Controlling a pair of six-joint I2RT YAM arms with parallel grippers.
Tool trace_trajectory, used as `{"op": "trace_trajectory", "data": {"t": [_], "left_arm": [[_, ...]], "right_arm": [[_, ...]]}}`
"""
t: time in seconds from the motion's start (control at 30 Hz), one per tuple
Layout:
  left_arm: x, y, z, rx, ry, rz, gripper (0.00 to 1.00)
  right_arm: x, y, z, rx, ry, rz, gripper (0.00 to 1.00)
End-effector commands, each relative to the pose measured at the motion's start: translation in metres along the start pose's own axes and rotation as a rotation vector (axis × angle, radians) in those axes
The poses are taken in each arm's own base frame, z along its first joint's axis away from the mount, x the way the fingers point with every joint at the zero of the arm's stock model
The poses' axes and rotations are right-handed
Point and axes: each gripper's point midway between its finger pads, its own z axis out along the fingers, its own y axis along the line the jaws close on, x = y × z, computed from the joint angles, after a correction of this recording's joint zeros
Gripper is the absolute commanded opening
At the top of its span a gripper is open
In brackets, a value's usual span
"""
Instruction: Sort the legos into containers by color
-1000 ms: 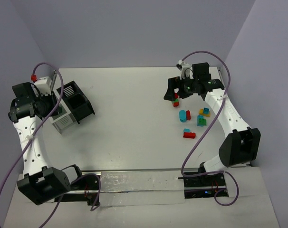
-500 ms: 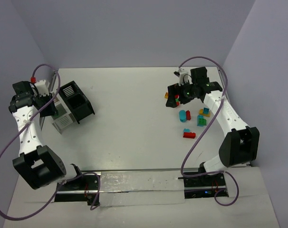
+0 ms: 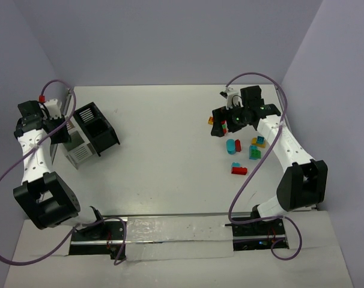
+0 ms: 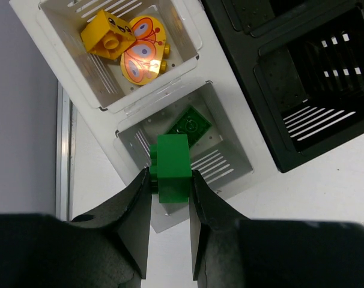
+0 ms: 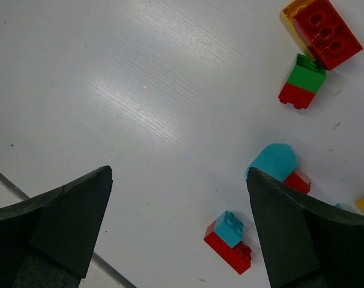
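My left gripper [image 4: 171,177] is shut on a bright green lego [image 4: 173,165] and hangs over a white container [image 4: 230,174] with a dark green brick [image 4: 192,125] inside. The neighbouring white container [image 4: 188,57] holds yellow and orange pieces [image 4: 137,48]. In the top view the left gripper [image 3: 54,131] is above the containers [image 3: 80,153] at the left. My right gripper [image 5: 179,174] is open and empty above the table, near a red-and-cyan lego [image 5: 230,240], a cyan rounded piece [image 5: 272,161], a green-on-red lego [image 5: 303,81] and a red lego on orange [image 5: 323,30].
A black container [image 3: 97,128] adjoins the white ones and looks empty in the left wrist view [image 4: 314,90]. More loose legos [image 3: 254,150] lie right of the right gripper [image 3: 223,120]. A metal rail [image 4: 63,150] runs along the table's left edge.
The left arm's elbow has swung back and to the left, while its gripper stays over the white containers with the green lego. The right gripper has shifted slightly, uncovering the red-on-orange lego.
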Motion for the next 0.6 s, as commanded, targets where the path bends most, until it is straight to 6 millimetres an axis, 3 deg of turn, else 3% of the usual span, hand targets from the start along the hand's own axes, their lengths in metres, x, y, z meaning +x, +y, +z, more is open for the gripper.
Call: {"op": "trace_trajectory", "data": {"t": [0.0, 0.3, 0.4, 0.57], "left_arm": [[-0.014, 0.008, 0.001, -0.029, -0.057, 0.021, 0.34], [-0.009, 0.004, 0.005, -0.005, -0.05, 0.03, 0.65], [-0.014, 0.0, 0.002, 0.015, -0.061, 0.039, 0.68], [-0.041, -0.026, -0.026, 0.1, -0.167, 0.137, 0.71]], "right_arm": [[-0.005, -0.003, -0.011, 0.049, -0.03, -0.034, 1.0], [-0.005, -0.016, -0.009, 0.104, -0.004, -0.04, 1.0], [-0.011, -0.025, -0.007, 0.134, 0.001, -0.073, 1.0], [-0.029, -0.049, 0.005, 0.19, 0.032, -0.157, 0.99]]}}
